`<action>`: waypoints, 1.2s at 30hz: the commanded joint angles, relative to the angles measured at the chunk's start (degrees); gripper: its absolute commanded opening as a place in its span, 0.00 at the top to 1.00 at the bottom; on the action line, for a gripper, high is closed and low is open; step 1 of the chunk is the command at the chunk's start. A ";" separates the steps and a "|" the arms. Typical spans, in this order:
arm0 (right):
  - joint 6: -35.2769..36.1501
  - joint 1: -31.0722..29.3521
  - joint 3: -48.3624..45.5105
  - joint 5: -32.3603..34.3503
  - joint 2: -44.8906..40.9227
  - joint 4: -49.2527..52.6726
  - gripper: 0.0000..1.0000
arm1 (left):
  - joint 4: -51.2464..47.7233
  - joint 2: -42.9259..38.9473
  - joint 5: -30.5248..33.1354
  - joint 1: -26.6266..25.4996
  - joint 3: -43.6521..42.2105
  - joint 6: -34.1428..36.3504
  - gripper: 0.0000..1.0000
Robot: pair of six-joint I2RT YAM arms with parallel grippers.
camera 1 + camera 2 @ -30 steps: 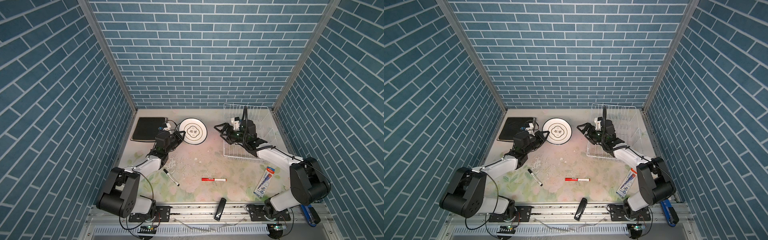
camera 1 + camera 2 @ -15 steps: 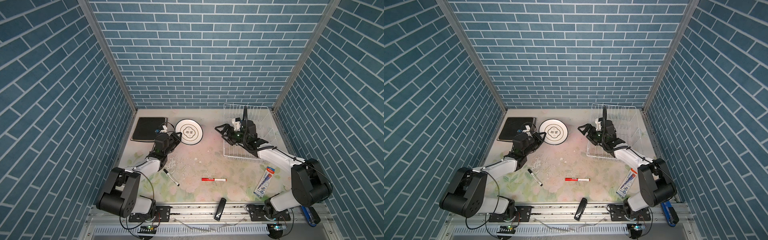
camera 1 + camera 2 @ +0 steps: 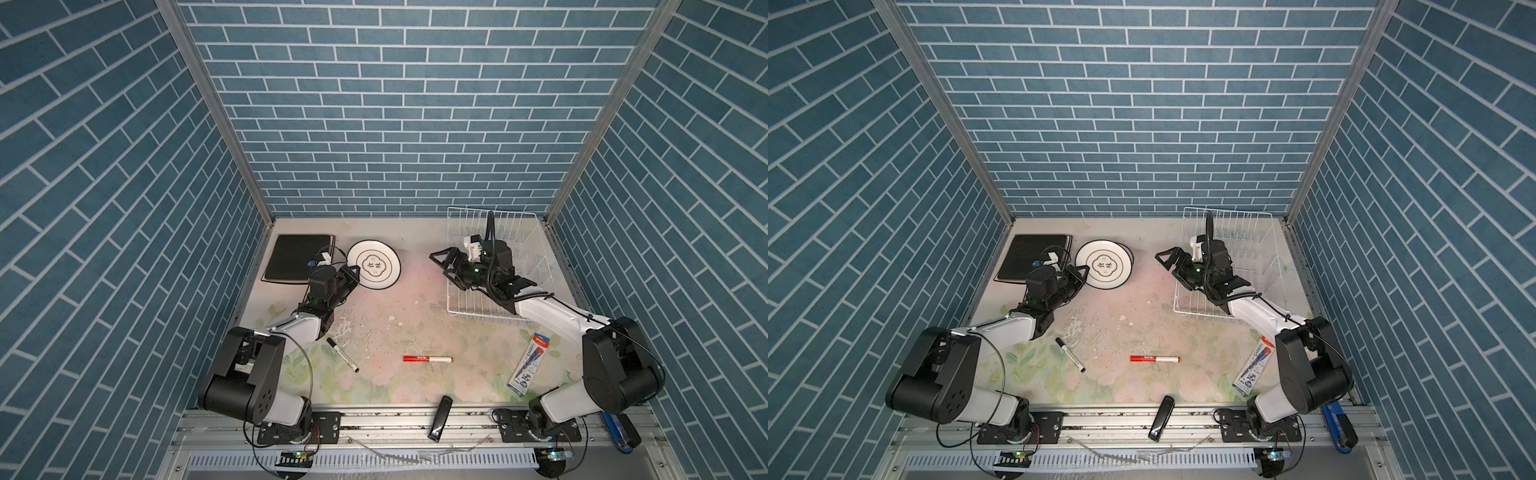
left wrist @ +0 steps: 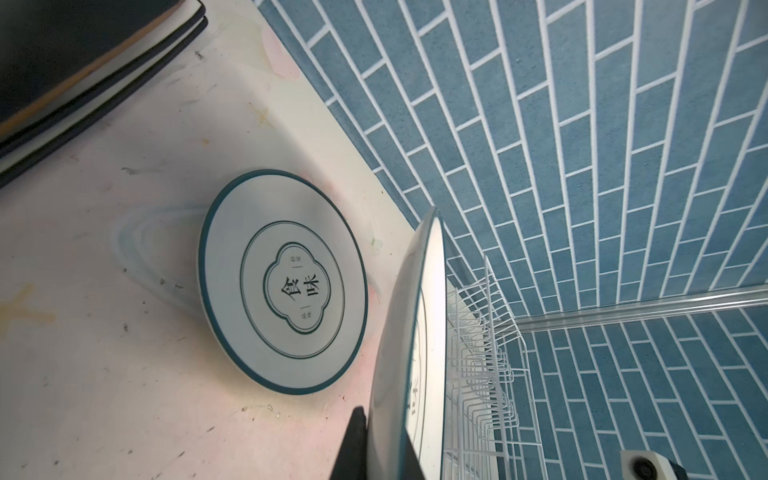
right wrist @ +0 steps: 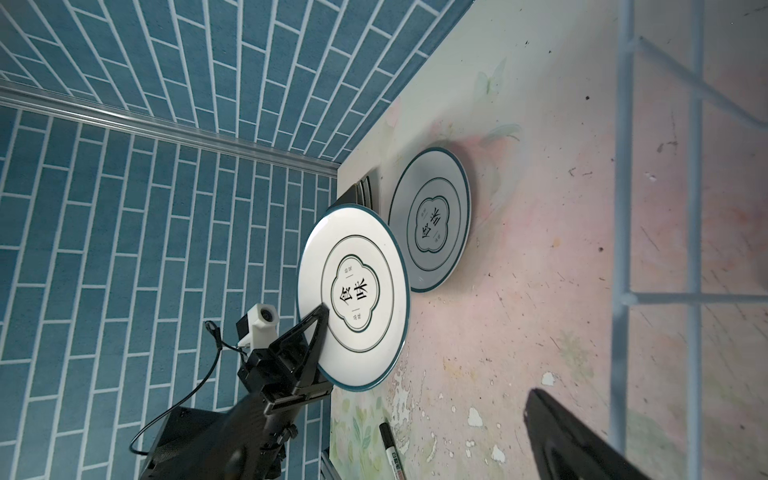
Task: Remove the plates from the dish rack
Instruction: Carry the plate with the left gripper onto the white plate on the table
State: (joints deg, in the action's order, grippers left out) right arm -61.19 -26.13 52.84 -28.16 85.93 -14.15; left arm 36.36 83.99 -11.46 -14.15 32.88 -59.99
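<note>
My left gripper [image 3: 353, 276] [image 5: 320, 316] is shut on the near rim of a round white plate [image 3: 374, 270] [image 3: 1104, 264] [image 5: 353, 295]. It holds that plate tilted well above the table. A second round plate [image 4: 282, 282] [image 5: 430, 218] lies flat beneath and beyond it, mostly hidden in both top views. A stack of square plates [image 3: 295, 257] [image 3: 1030, 257] with a black one on top lies at the back left. The white wire dish rack [image 3: 511, 212] [image 3: 1237, 214] [image 4: 486, 374] stands at the back right with no plate visible in it. My right gripper [image 3: 440, 266] [image 3: 1169, 266] hangs open and empty at the rack's left edge.
A black marker [image 3: 343, 354], a red marker [image 3: 428, 359] and a blue pen package [image 3: 530, 363] lie on the front half of the table. A black bar [image 3: 440, 417] rests on the front rail. Tiled walls close in the back and both sides.
The left gripper has carried the round plate a little to the left and toward the front. The right arm has stayed in place with its jaws open.
</note>
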 commanded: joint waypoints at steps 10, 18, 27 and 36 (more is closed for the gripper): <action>-0.91 0.18 5.14 -4.23 3.90 -3.56 0.02 | 8.23 8.35 -2.50 1.80 4.10 -1.54 1.00; -0.99 0.09 7.92 -5.14 6.56 -3.07 0.02 | 8.29 12.96 -3.30 2.46 6.92 -2.42 1.00; -0.75 0.05 10.77 -6.44 9.47 -2.23 0.03 | 6.74 17.95 -3.99 2.99 11.92 -1.92 1.00; -0.80 0.03 13.57 -8.12 12.49 -2.06 0.03 | 1.57 20.13 -1.46 3.32 16.35 1.41 1.00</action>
State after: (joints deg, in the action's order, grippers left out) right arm -61.49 -26.13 63.13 -34.63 97.21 -15.81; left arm 38.13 103.18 -13.76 -11.35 47.18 -60.47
